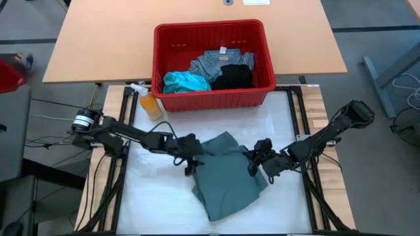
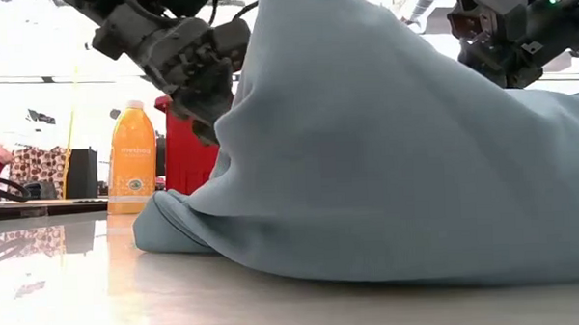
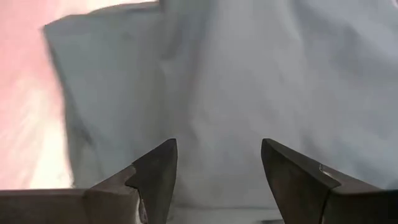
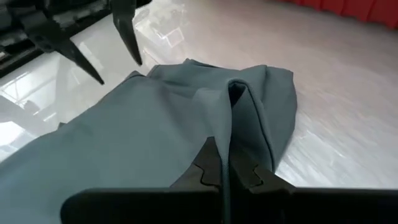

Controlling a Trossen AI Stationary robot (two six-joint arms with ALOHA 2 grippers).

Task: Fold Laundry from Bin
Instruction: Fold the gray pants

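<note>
One grey-green garment (image 1: 226,174) lies crumpled on the white mat near the table's front edge; the other laundry (image 1: 213,71) sits in the red bin (image 1: 213,98) toward the back edge. The right gripper (image 1: 257,160) is clamped on a fold at the cloth's right side, lifting it into a peak. The left gripper (image 1: 191,157) hovers at the cloth's left side, jaws apart and holding nothing, fabric spread just ahead of its fingers (image 3: 155,174). The garment's long axis runs from the back edge toward the front, between the arms, so the left arm looks nearest its free left edge, probably the next grasp
</note>
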